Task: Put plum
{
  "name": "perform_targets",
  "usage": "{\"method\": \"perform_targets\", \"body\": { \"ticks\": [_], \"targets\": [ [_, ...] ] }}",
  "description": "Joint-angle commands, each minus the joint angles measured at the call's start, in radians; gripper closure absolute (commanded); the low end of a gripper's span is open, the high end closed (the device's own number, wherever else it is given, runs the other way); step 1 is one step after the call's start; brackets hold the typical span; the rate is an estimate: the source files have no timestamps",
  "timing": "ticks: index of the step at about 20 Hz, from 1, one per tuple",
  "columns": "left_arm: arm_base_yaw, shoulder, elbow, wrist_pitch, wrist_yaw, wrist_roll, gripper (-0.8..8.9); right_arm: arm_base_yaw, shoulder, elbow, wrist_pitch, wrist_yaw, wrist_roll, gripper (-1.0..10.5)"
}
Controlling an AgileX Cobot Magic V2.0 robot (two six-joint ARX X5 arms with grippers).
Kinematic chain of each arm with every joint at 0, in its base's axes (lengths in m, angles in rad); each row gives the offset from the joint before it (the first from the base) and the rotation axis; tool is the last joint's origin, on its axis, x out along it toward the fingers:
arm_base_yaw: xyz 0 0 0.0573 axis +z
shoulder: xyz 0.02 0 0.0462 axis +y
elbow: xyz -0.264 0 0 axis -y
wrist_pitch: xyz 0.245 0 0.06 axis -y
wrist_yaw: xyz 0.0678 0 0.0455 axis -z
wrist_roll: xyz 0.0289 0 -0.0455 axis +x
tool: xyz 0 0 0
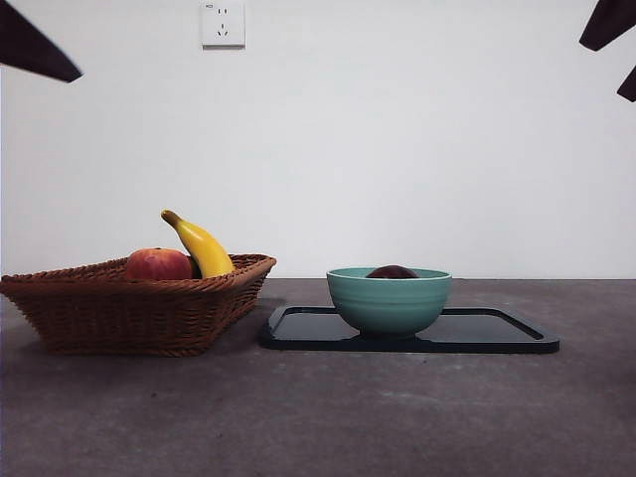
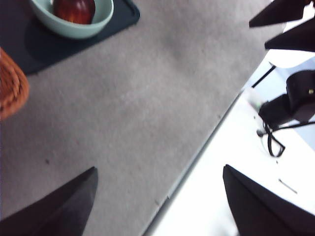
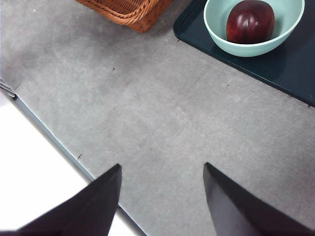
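Observation:
The dark maroon plum (image 1: 392,272) lies in a teal bowl (image 1: 389,299) that stands on a black tray (image 1: 497,333). In the right wrist view the plum (image 3: 250,21) sits in the bowl (image 3: 288,30) on the tray (image 3: 290,64). It also shows in the left wrist view (image 2: 74,10) in the bowl (image 2: 86,30). My left gripper (image 2: 160,201) is open and empty, high above the table's edge. My right gripper (image 3: 162,196) is open and empty, high above the bare table. Both arms show only as black tips at the front view's top corners.
A wicker basket (image 1: 129,308) stands left of the tray, holding a red-orange fruit (image 1: 157,264) and a yellow banana (image 1: 201,245). The basket's corner shows in the right wrist view (image 3: 129,10) and the left wrist view (image 2: 11,88). A wall socket (image 1: 223,24) is behind.

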Motion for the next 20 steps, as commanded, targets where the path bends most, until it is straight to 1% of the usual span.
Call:
{"method": "perform_targets", "body": {
  "ticks": [1,2,4,6,9,12,15,18,20],
  "targets": [
    [-0.019,0.007,0.014,0.11,-0.01,-0.072,4.11,0.006,0.005,0.007,0.009,-0.004,-0.008,6.8],
    [-0.027,0.011,0.015,0.162,-0.029,-0.108,4.11,0.006,0.005,0.007,0.009,-0.004,-0.008,6.8],
    [-0.043,0.039,0.035,0.222,-0.072,-0.151,4.1,0.005,0.005,0.007,0.009,-0.004,-0.008,6.8],
    [-0.059,0.099,0.086,0.237,-0.124,-0.166,4.1,0.005,0.005,0.007,0.01,-0.004,-0.008,6.8],
    [-0.084,0.235,0.212,0.236,-0.152,-0.165,4.1,0.005,0.005,0.007,0.01,-0.003,-0.008,6.8],
    [-0.113,0.394,0.367,0.237,-0.19,-0.128,4.1,0.005,0.005,0.007,0.01,-0.004,-0.008,6.8],
    [-0.148,0.549,0.494,0.279,-0.272,-0.047,4.11,0.005,0.005,0.007,0.01,-0.003,-0.008,6.8],
    [-0.174,0.684,0.571,0.323,-0.29,-0.008,4.11,0.005,0.005,0.007,0.011,-0.003,-0.008,6.8],
    [-0.187,0.76,0.602,0.349,-0.309,0.002,4.11,0.005,0.005,0.007,0.009,-0.003,-0.008,6.8]
  ]
}}
